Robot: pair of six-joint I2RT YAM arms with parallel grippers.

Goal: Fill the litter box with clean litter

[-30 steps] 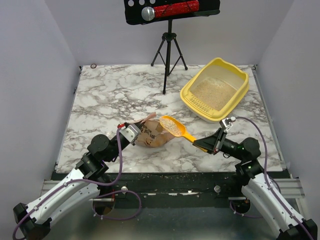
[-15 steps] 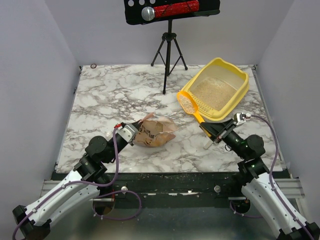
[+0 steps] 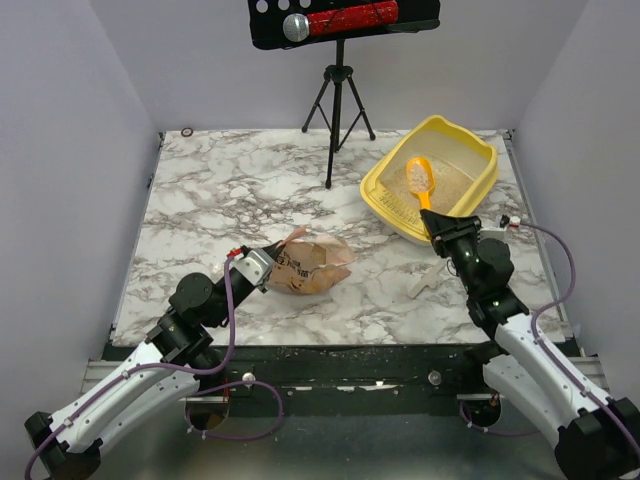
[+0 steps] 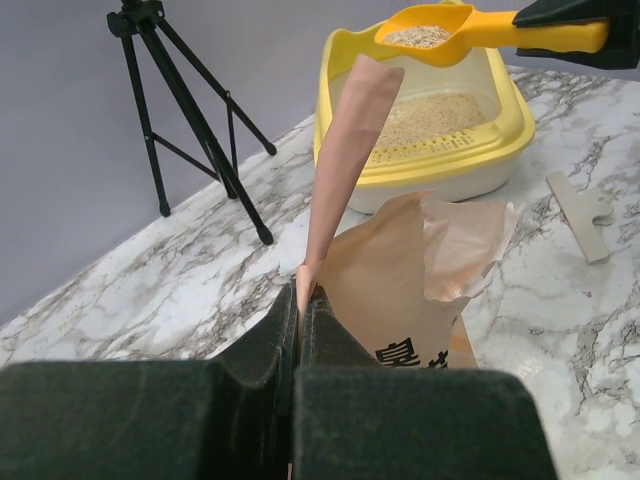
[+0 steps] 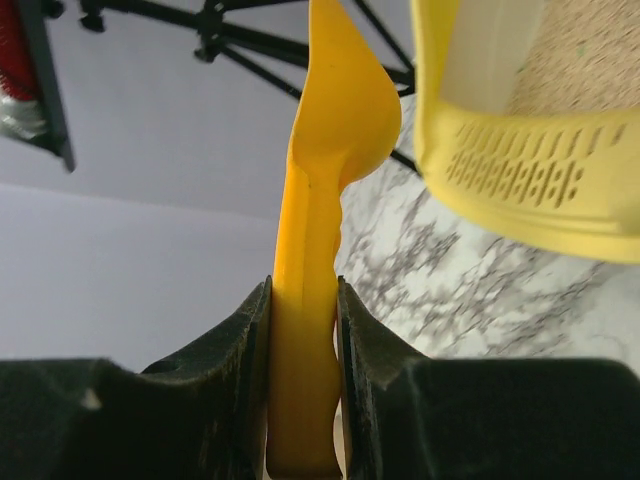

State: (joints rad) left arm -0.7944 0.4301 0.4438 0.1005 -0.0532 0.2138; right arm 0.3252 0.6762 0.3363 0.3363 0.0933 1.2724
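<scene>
The yellow litter box [image 3: 376, 189] stands at the back right with a layer of clean litter [image 3: 455, 180] in it. My right gripper [image 3: 440, 226] is shut on the handle of a yellow-orange scoop [image 3: 419, 177]. The scoop's bowl hangs over the box and carries beige granules. In the right wrist view the scoop [image 5: 322, 150] runs up from my gripper [image 5: 303, 300], beside the box's rim [image 5: 520, 175]. My left gripper [image 3: 262, 263] is shut on the torn edge of the tan paper bag [image 3: 312, 266], which lies at front centre. In the left wrist view the bag [image 4: 400, 290] rises from my gripper [image 4: 300, 298].
A black tripod [image 3: 337, 110] stands at the back centre, carrying a black bar with a red roll [image 3: 340, 18]. A small grey flat piece [image 3: 425, 282] lies on the marble between the bag and my right arm. A small ring [image 3: 187, 131] sits in the back left corner.
My right gripper has swung the loaded scoop from above the bag, right and back, to over the litter box. The left gripper and the bag have stayed put.
</scene>
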